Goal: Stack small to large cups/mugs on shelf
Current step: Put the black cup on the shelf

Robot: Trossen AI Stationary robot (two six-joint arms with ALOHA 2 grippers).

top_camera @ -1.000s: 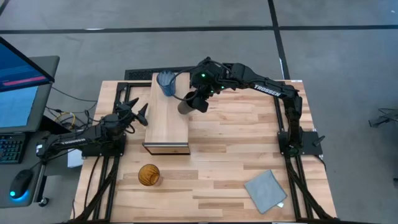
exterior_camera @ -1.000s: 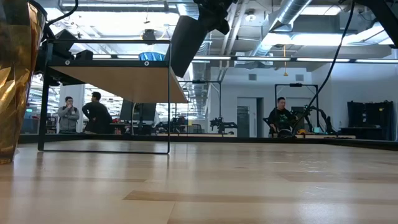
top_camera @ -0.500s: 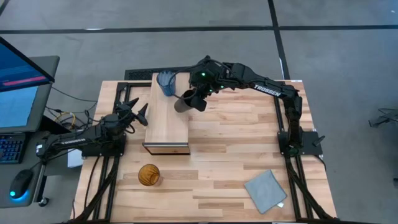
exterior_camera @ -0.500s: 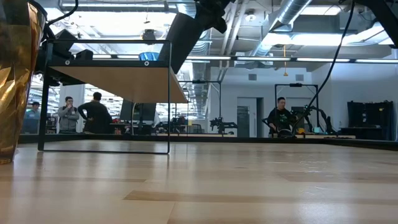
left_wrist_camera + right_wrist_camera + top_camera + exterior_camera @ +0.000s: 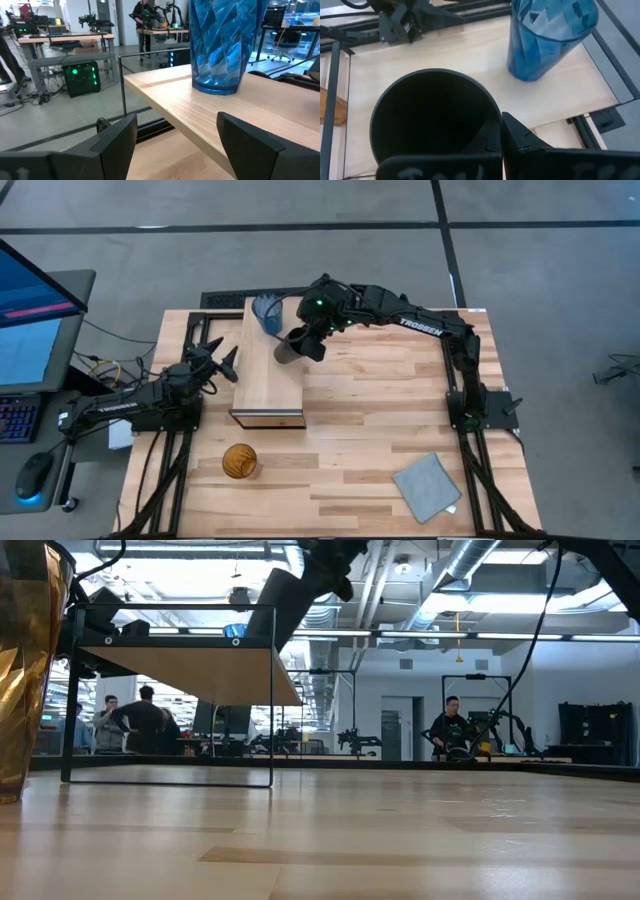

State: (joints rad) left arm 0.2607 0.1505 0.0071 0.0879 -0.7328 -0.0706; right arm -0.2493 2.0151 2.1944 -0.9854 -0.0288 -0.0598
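The translucent blue cup (image 5: pixel 266 312) stands upright on its base at the far end of the light-wood shelf (image 5: pixel 268 375); it also shows in the left wrist view (image 5: pixel 225 45) and the right wrist view (image 5: pixel 547 40). My right gripper (image 5: pixel 302 343) is shut on the black cup (image 5: pixel 286 351) over the shelf's right edge, just on the near side of the blue cup. The amber cup (image 5: pixel 239 461) stands on the table near its front left. My left gripper (image 5: pixel 226 365) waits open and empty at the shelf's left side. My right gripper holds the black cup by its rim (image 5: pixel 492 112), one finger inside the cup (image 5: pixel 487 140) and one outside (image 5: pixel 525 137). The fingers come slanting down from the table's right. The cup (image 5: pixel 268 608) is lifted, tilted, its base lowest, toward the shelf top.
A grey-blue folded cloth (image 5: pixel 427 486) lies at the table's front right. The shelf's near half (image 5: pixel 268 395) is bare wood. In the low view people stand in the room beyond the table (image 5: pixel 140 725).
My right gripper has carried the black cup a little toward the table's left, still over the shelf's right edge. The cup has stayed tilted and in the hold.
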